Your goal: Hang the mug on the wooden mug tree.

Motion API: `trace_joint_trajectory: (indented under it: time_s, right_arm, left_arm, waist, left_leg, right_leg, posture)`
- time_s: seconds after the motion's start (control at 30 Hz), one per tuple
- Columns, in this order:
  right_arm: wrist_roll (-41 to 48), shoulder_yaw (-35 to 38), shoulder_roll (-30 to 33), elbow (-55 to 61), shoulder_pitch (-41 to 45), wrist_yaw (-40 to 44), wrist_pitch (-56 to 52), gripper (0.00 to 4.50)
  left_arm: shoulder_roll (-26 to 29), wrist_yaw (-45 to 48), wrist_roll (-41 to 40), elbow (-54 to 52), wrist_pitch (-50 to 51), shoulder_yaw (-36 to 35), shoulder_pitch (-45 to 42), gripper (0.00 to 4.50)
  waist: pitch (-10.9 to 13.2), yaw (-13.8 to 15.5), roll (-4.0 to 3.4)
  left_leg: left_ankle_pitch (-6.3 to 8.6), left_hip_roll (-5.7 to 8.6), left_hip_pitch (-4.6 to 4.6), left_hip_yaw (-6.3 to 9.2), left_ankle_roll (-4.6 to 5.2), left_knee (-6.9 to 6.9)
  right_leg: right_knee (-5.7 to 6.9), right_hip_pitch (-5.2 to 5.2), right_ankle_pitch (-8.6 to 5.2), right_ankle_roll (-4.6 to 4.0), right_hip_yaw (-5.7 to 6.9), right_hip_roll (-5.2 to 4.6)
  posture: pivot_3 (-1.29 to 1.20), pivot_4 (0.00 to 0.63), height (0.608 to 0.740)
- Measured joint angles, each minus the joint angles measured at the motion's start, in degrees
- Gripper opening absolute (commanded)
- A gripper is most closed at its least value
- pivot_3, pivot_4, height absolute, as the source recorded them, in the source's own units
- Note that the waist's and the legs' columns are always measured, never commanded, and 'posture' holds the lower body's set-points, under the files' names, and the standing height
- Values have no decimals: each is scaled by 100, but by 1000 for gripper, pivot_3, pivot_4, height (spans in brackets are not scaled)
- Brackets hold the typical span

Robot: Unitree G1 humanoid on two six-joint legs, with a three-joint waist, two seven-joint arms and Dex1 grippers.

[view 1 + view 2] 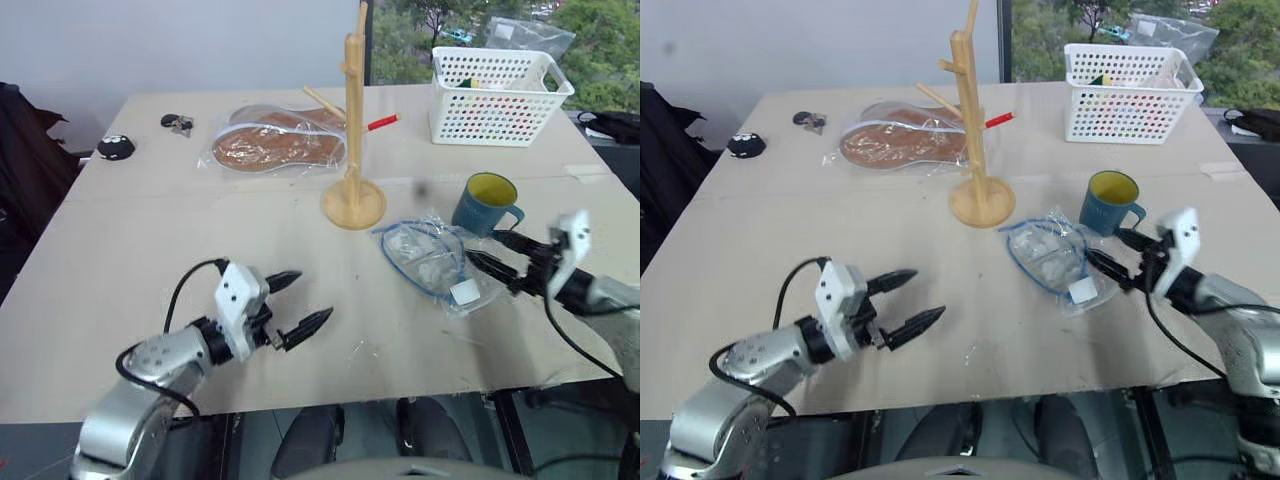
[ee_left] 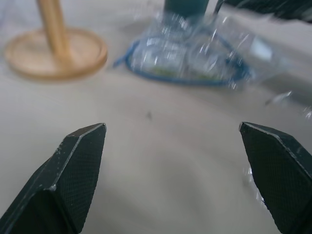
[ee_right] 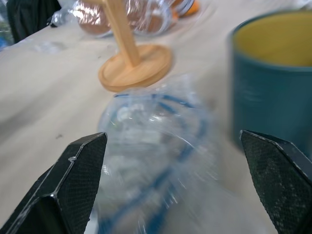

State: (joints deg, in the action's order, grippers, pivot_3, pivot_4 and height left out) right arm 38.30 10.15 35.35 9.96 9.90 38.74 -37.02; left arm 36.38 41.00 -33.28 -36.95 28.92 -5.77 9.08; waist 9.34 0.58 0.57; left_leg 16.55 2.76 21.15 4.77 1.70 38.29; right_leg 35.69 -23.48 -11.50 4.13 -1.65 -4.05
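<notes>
The teal-blue mug (image 1: 485, 205) with a yellow inside stands upright on the table, right of centre, its handle turned to the right. The wooden mug tree (image 1: 354, 130) rises from a round base (image 1: 353, 205) to the mug's left, pegs slanting upward. My right gripper (image 1: 483, 248) is open, hovering just in front of the mug and pointing left over a plastic bag; the mug (image 3: 273, 73) looms beside one finger in the right wrist view. Near the table's front left, my left gripper (image 1: 313, 295) is open and empty, pointing toward the plastic bag.
A crumpled clear plastic bag with blue trim (image 1: 430, 255) lies between the grippers, in front of the mug. A white perforated basket (image 1: 497, 95) stands at the back right. A plastic-wrapped brown pair (image 1: 275, 145), a red pen (image 1: 382, 122), keys (image 1: 178, 123) and a black object (image 1: 115, 147) lie further back.
</notes>
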Motion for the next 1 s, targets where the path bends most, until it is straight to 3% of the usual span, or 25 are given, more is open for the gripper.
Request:
trace_joint_trajectory:
  time_s: [0.17, 0.27, 0.4, 0.53, 0.83, 1.0]
  right_arm:
    - [-199, -503, -35, -340, 528, -448, -1090, 4411]
    - [-183, -517, 19, -296, 624, -453, -1376, 3689]
    - [-124, -629, 52, -132, 698, -323, -1730, 2066]
    - [-161, -671, 86, 43, 702, -274, -1768, 129]
    - [-248, -585, 109, 257, 415, -88, -1476, 54]
    - [570, 178, 462, 1152, -907, 571, -1618, 54]
  left_arm:
    - [288, 75, -252, -231, 355, 42, -150, 4500]
    - [364, 118, -295, -356, 445, 62, -156, 4500]
    - [572, 146, -297, -365, 581, 73, -226, 4500]
    - [705, 238, -294, -365, 596, 71, -224, 4500]
    - [728, 396, -302, -294, 581, 82, -483, 4500]
    - [800, 556, -638, -305, 854, 212, -937, 4500]
  waist:
    - [0, 6, -1]
    - [-3, 6, 1]
    - [-3, 3, 0]
    - [-4, -5, 1]
    - [-9, -41, 9]
    - [0, 28, -5]
  left_leg:
    - [-15, 3, 59, 6, -26, 2]
    - [-14, 3, 59, 8, -25, 0]
    - [0, 3, 53, 11, 0, 3]
    - [0, 3, 40, 13, 1, 3]
    - [-3, 3, 43, 24, -5, 4]
    - [-1, 8, 61, 36, -1, 3]
  right_leg:
    - [-6, -57, 2, 1, 4, -3]
    - [-8, -55, 2, 1, 6, -3]
    - [-5, -46, 3, 1, 11, -1]
    - [-5, -30, 2, 1, 15, 0]
    - [-5, -29, 2, 1, 23, 0]
    - [-18, -32, 2, 2, 37, -6]
  posture:
    - [0, 150, 740]
    - [0, 150, 740]
    - [0, 150, 740]
    - [0, 150, 740]
    - [0, 150, 740]
    - [0, 150, 740]
